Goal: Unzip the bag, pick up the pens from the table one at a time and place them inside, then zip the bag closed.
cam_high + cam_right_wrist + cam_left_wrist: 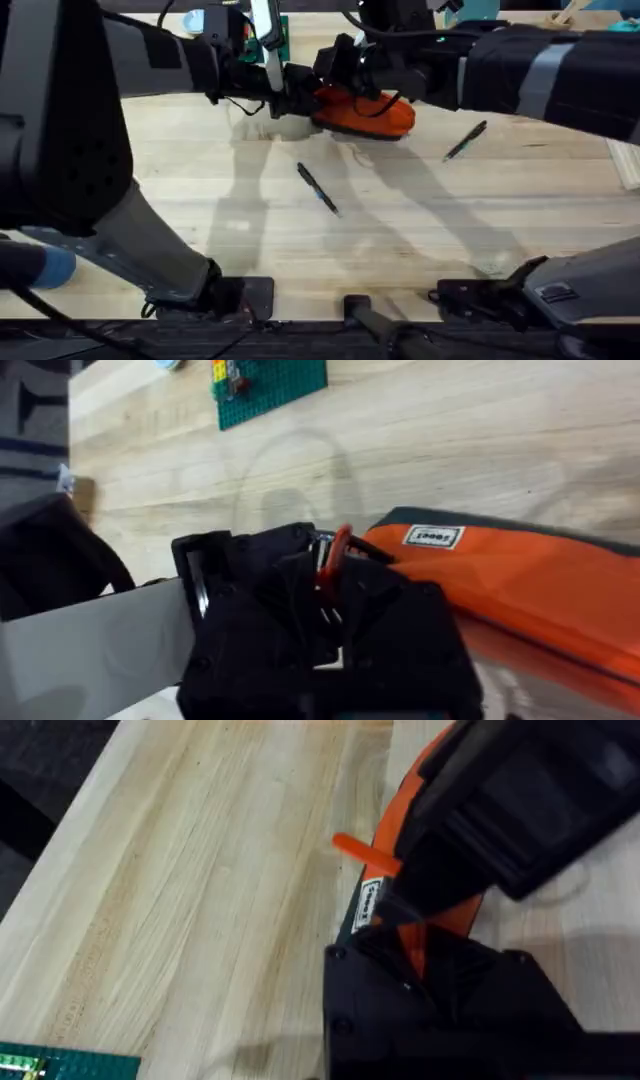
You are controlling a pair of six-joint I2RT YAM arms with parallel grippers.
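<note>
The soft, light bag (365, 113) will sag, so one end needs pinning. Both sets of fingers crowd that end; their grip cannot be told.

The overhead camera looks down and forward across the bench (400, 230) from above the arm bases. Both wrist cameras sit very close, sharing one end of the orange bag (365, 112).
</note>
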